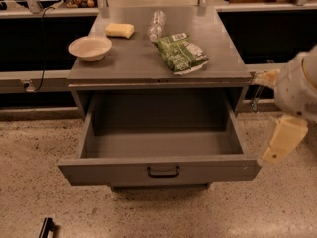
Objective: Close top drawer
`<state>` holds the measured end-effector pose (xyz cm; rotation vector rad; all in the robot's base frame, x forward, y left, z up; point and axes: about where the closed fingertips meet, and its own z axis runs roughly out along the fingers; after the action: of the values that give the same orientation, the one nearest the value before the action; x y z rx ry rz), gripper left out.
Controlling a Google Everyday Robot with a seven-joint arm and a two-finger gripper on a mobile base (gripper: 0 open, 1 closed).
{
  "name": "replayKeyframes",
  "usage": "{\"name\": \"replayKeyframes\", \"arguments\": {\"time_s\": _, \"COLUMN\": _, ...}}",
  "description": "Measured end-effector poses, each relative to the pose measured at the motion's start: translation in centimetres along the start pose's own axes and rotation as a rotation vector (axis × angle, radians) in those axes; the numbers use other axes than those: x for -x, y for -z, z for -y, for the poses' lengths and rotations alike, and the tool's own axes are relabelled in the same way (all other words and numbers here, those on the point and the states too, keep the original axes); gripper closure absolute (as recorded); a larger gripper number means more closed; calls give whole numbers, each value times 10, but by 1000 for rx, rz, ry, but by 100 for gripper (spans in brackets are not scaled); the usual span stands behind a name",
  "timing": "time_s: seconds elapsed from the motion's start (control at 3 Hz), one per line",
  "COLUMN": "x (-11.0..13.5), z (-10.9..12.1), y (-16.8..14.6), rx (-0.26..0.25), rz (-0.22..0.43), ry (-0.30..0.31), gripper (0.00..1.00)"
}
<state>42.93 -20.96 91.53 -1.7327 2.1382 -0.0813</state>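
Your claw [283, 143] hangs off the right edge of the worktop [138, 58]; it is wide open. The top drawer [158, 150] juts wide open below the front edge, untouched; the whole closing push looks left to do.

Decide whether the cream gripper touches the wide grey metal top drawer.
Cannot tell. The camera view shows the cream gripper beside the front right corner of the grey metal top drawer; outlines nearly meet, and depth is unclear.
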Motion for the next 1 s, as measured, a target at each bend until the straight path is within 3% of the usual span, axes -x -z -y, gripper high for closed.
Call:
{"name": "replayKeyframes", "arguments": {"time_s": 0.33, "x": -16, "z": -15, "y": -26, "rx": 5, "rz": 2, "ry": -27, "gripper": 0}}
{"name": "replayKeyframes", "arguments": {"time_s": 0.67, "x": -15, "z": -15, "y": -26, "rx": 5, "rz": 2, "ry": -25, "gripper": 0}}
{"name": "replayKeyframes", "arguments": {"time_s": 1.0, "x": -22, "z": -28, "y": -49, "rx": -2, "rz": 0, "ry": -3, "gripper": 0}}
